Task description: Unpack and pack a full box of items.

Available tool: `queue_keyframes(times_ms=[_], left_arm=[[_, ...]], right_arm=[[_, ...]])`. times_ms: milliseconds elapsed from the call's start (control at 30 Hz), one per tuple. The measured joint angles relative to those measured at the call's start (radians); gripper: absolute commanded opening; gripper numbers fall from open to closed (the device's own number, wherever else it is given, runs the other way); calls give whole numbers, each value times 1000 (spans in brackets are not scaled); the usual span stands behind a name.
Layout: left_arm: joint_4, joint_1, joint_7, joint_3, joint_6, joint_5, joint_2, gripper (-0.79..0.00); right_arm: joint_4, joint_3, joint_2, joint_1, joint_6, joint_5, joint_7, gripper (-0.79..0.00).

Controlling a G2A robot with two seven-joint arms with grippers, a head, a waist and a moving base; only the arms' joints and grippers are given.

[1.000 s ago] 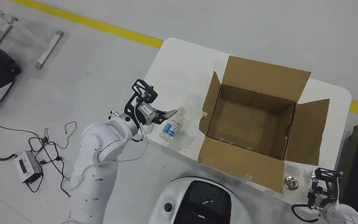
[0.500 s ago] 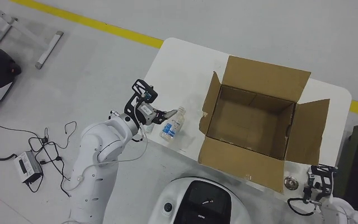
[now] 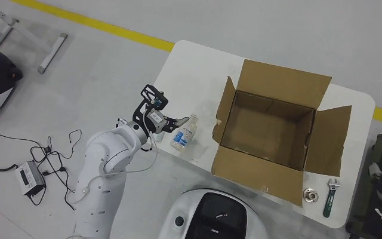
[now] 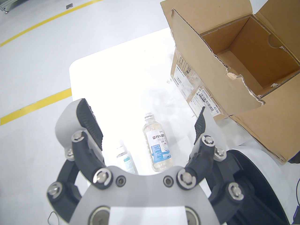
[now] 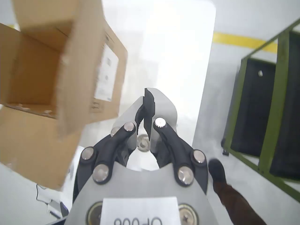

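An open, empty cardboard box (image 3: 268, 128) stands on the white table (image 3: 197, 66), its flaps spread. A clear bottle (image 3: 184, 134) with a blue label lies left of the box, also seen as the bottle (image 4: 157, 146) in the left wrist view, with a smaller white bottle (image 4: 125, 159) beside it. My left gripper (image 3: 173, 123) hangs open just left of the clear bottle; in its own view the left gripper (image 4: 143, 113) holds nothing. My right gripper (image 5: 147, 97) is shut and empty, near the table's right corner, above a round metal part (image 5: 143, 144).
A green-handled wrench (image 3: 330, 197) and a round metal part (image 3: 310, 195) lie at the table's front right corner, beside the box. A green metal rack (image 5: 269, 118) stands right of the table. The box (image 5: 58, 59) rises close beside the right gripper.
My right gripper has drawn back off the lower right of the top view, and the wrench now lies uncovered where it was. The left arm and the bottles have not moved.
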Motion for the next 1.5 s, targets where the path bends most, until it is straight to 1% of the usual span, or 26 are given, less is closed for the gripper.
queue_keyframes(times_ms=[100, 200, 333, 700, 800, 867, 967, 1100, 1200, 1267, 1500], left_arm=[[0, 0, 0, 0, 0, 0, 0, 0], [0, 0, 0, 0, 0, 0, 0, 0], [0, 0, 0, 0, 0, 0, 0, 0], [2, 2, 1, 1, 2, 1, 0, 0], [20, 15, -7, 18, 24, 43, 3, 0], [38, 14, -46, 35, 38, 85, 6, 0], [77, -3, -138, 66, 40, 166, 12, 0], [138, -47, -295, 95, 26, 250, 20, 0], [167, -73, -382, 103, 32, 214, 21, 0], [168, -78, -397, 104, 31, 200, 21, 0], [167, -77, -392, 103, 31, 203, 21, 0]], right_arm=[[-28, 71, -5, -17, -86, 147, -83, -785], [-25, 104, -8, -21, -150, 275, -138, -785], [-20, 85, -3, -7, -179, 379, -128, -785], [-25, 72, -2, -2, -187, 382, -133, -785], [-25, 54, -1, 2, -208, 391, -160, -785], [-23, 54, -1, 1, -220, 395, -169, -785], [-16, 60, 0, -1, -238, 398, -174, -785], [-7, 70, 5, 1, -261, 401, -168, -785], [4, 73, 9, 5, -273, 406, -157, -785], [12, 71, 11, 9, -278, 409, -151, -785], [25, 65, 16, 19, -282, 416, -142, -785]])
